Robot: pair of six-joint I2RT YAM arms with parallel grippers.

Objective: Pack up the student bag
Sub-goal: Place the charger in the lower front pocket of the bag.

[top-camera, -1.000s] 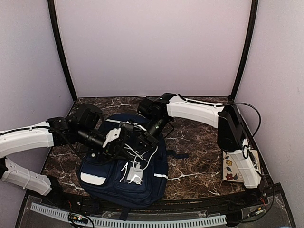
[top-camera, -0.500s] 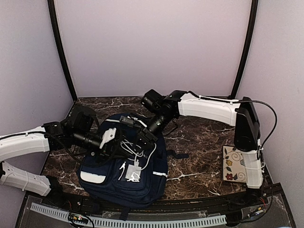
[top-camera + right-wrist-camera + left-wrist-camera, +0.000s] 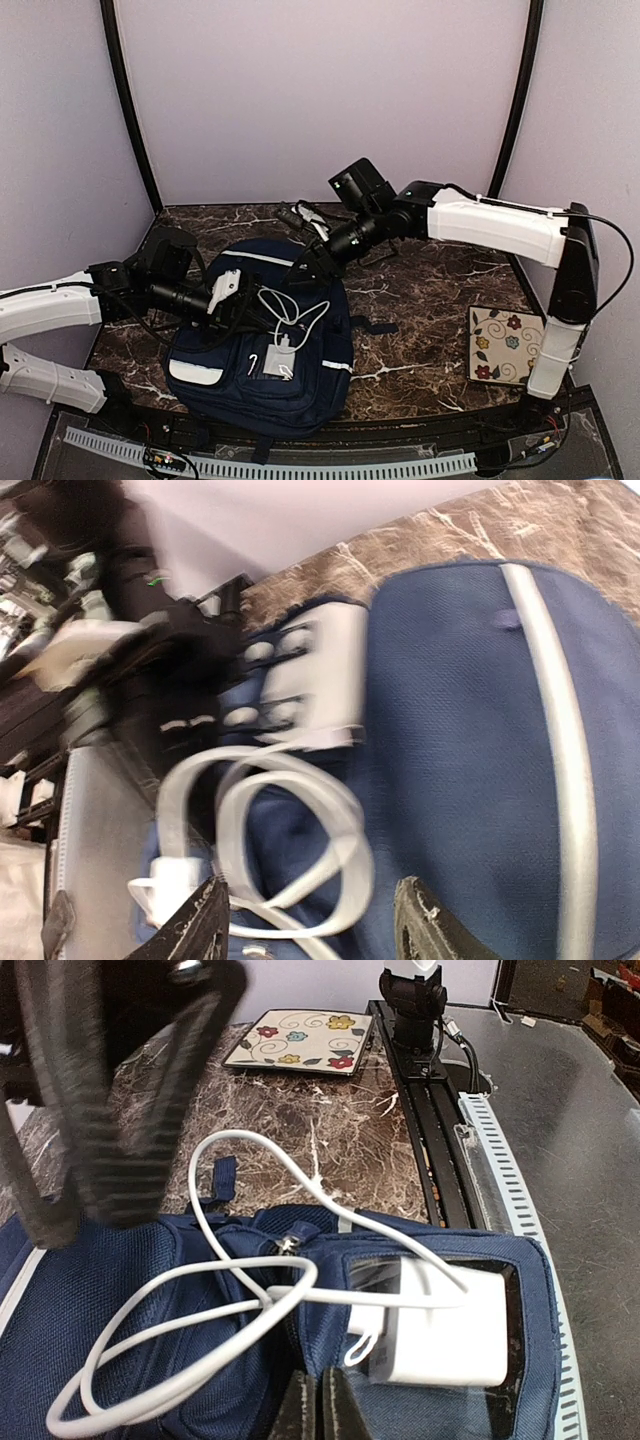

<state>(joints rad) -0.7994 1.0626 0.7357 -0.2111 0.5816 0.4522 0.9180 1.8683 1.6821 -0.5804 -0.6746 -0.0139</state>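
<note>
The student bag (image 3: 225, 350), navy with thin white stripes, lies flat in the middle of the table. A white charger (image 3: 440, 1345) sits in its open front pocket, and the white cable (image 3: 292, 312) lies looped over the fabric. My left gripper (image 3: 320, 1405) is shut on the pocket's edge, right beside the charger, reaching over the bag (image 3: 120, 1300) from the left (image 3: 250, 312). My right gripper (image 3: 305, 265) hovers open above the bag's far end (image 3: 460, 730), nothing between its fingers (image 3: 312, 930). The cable loops (image 3: 300, 820) lie below and ahead of them.
A square floral plate (image 3: 508, 345) lies at the right near the right arm's base, also far off in the left wrist view (image 3: 300, 1040). Purple walls close in the back and sides. A slotted rail (image 3: 270, 468) runs along the near edge.
My right gripper has opened, let go of the cable and drawn up and back towards the far right. The cable now rests on the bag. The left arm has barely moved.
</note>
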